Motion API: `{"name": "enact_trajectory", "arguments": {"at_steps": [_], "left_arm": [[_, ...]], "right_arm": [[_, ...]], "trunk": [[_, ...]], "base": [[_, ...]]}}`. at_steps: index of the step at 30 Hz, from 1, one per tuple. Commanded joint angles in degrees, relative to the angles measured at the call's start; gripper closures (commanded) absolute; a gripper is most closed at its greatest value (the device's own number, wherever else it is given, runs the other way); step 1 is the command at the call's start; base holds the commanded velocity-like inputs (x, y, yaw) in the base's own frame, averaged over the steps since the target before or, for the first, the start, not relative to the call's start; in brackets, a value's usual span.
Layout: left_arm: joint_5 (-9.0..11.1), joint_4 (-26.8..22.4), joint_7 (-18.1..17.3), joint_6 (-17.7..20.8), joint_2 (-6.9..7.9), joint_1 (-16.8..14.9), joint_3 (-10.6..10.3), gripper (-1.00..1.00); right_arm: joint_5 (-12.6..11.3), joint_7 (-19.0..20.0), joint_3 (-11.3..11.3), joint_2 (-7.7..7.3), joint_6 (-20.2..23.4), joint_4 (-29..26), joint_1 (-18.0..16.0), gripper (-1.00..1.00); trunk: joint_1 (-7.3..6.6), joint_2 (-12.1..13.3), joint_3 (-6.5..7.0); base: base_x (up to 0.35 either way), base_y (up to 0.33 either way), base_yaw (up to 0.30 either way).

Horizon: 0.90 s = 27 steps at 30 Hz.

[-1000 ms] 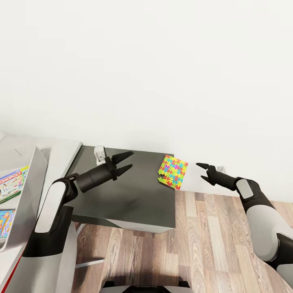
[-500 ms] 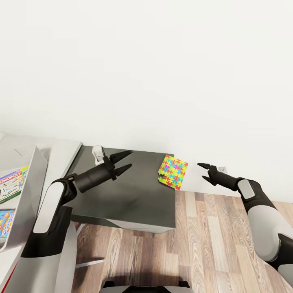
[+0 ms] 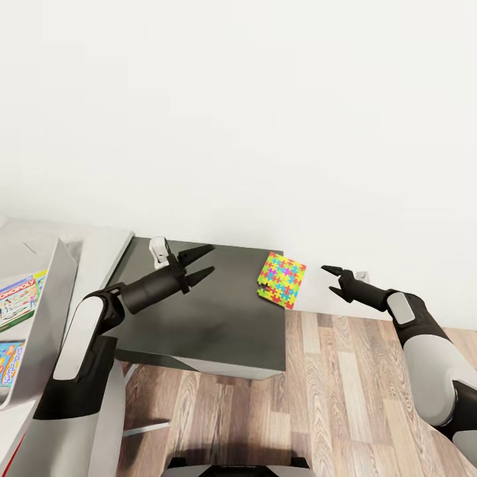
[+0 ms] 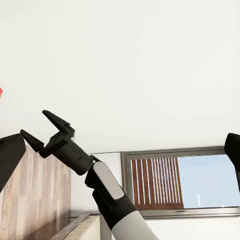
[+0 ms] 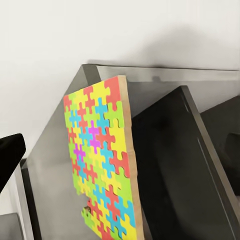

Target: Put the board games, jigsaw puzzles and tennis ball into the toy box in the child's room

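A colourful jigsaw puzzle (image 3: pixel 282 279) (image 5: pixel 100 165) sits at the far right corner of the table's dark grey panel (image 3: pixel 212 318), jutting over its edge near the wall. My right gripper (image 3: pixel 331 278) (image 4: pixel 45 132) hovers open just to the right of it, empty. My left gripper (image 3: pixel 202 262) is open and empty above the panel, well left of the puzzle. At the left edge stands the light grey toy box (image 3: pixel 50 311) on the pale table top (image 3: pixel 99 242), with two board games (image 3: pixel 16 301) lying inside. The tennis ball and the bed are out of view.
A white wall rises directly behind the panel. Wood-plank floor (image 3: pixel 344 397) spreads to the right and front of it. A small white fitting (image 3: pixel 360 273) sits on the far side of my right gripper. The left wrist view shows a window (image 4: pixel 175 182).
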Motion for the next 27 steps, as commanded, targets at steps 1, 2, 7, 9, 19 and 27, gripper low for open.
{"name": "enact_trajectory", "arguments": {"at_steps": [1,2,7,9,19,27], "left_arm": [[0.3,0.0,0.3,0.2,0.0,0.0,0.1,-1.0],[0.3,0.0,0.3,0.2,-0.01,0.0,0.0,-1.0],[0.3,0.0,0.3,0.2,-0.03,0.0,0.0,-1.0],[0.3,0.0,0.3,0.2,-0.03,0.0,0.0,-1.0],[0.3,0.0,0.2,0.2,-0.09,0.0,-0.1,-1.0],[0.4,0.0,0.2,0.2,-0.41,-0.7,-0.2,-1.0]], "right_arm": [[0.1,0.1,-0.3,0.03,0.4,0.0,-0.1,-1.0],[0.1,0.2,-0.3,0.04,0.4,0.0,-0.1,-1.0],[0.1,0.2,-0.3,0.07,0.4,0.1,-0.1,-1.0],[0.1,0.2,-0.3,0.06,0.4,0.2,-0.1,-1.0],[0.1,0.2,-0.3,0.13,0.4,1.6,-0.2,-1.0],[0.1,0.2,-0.3,0.23,0.3,2.2,-0.2,-1.0]], "trunk": [[0.03,-0.1,-0.09],[0.03,-0.1,-0.12],[0.03,-0.1,-0.35],[0.03,-0.1,-0.47],[0.03,-0.1,-1.25],[0.03,-0.1,-1.96]], "base": [[0.0,0.0,0.0],[0.0,0.0,0.0],[0.0,0.0,0.0],[0.0,0.0,0.0],[0.0,0.0,0.0],[0.0,0.0,0.0]]}}
